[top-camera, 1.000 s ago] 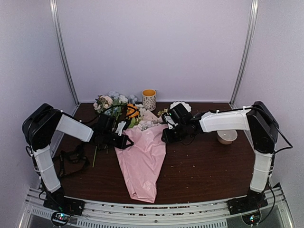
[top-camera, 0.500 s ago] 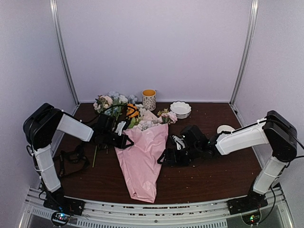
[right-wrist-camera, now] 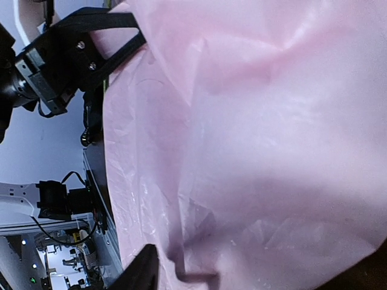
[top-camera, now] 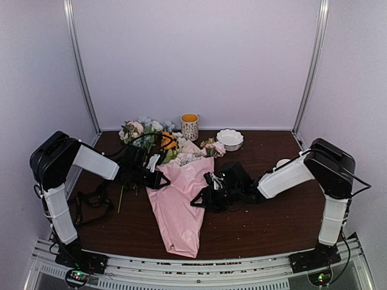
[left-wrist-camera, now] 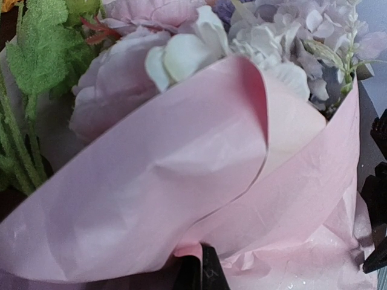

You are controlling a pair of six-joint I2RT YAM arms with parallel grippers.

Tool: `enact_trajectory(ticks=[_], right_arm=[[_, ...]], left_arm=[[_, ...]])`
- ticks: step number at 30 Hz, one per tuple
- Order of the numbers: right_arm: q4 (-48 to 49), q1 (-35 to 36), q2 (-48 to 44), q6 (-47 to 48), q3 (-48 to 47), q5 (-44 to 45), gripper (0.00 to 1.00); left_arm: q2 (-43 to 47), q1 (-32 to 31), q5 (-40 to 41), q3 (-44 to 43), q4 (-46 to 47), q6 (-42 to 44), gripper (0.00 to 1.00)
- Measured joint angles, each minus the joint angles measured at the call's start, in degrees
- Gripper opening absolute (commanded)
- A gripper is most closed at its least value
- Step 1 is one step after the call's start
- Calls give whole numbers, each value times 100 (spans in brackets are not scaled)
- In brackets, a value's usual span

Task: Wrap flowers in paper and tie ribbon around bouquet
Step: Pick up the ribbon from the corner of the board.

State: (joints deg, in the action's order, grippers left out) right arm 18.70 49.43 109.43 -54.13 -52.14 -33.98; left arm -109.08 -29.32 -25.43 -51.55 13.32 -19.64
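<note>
Right arm's swung off the far edge by the bowl and come down to mid-table; left arm hasn't budged.

Table [top-camera: 272, 223]: dark wood.

Bouquet [top-camera: 178, 208] lies left of centre, tip toward the near edge, blooms toward the far edge. The paper [left-wrist-camera: 151, 193] overlaps itself in one fold across the front.

Loose flowers [top-camera: 142, 130] are heaped at the far edge, left of centre, just beside the bouquet's blooms.

Ribbon [top-camera: 94, 202] is a slack black tangle by the left edge, apart from the bouquet.

Right gripper [top-camera: 199, 201] sits against the bouquet's right side. One finger [right-wrist-camera: 142, 269] shows and paper fills the rest (can't tell if it's clamping or just straddling).

Left gripper [top-camera: 158, 179] is at the bouquet's upper left side, fingers [left-wrist-camera: 208, 275] pressed together on a paper fold.

White bowl [top-camera: 230, 139] and cup [top-camera: 190, 127] are at the far edge. A second bowl [top-camera: 283, 163] is behind the right forearm.
</note>
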Motion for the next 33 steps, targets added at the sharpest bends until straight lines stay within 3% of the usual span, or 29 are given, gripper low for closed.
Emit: enact_trajectory(ticks=[4, 8, 12, 15, 20, 28, 33], right_arm=[[267, -2, 79, -275, -2, -46, 22], [448, -4, 173, -452, -4, -83, 1], [516, -4, 236, -603, -11, -90, 0], [509, -4, 236, -612, -11, -81, 0], [372, -4, 234, -562, -68, 15, 0], [26, -2, 90, -389, -96, 131, 0], [-76, 0, 72, -280, -122, 151, 0]], left_arm=[[-15, 15, 0, 0, 33, -22, 0], [-33, 46, -2, -2, 72, -24, 0], [-39, 66, -24, 0, 81, -42, 2], [-31, 85, -59, 0, 70, -28, 38], [424, 105, 138, -37, -487, 85, 66], [1718, 369, 1119, -868, -2411, 258, 72], [2223, 1097, 1403, -780, -3106, 50, 72]])
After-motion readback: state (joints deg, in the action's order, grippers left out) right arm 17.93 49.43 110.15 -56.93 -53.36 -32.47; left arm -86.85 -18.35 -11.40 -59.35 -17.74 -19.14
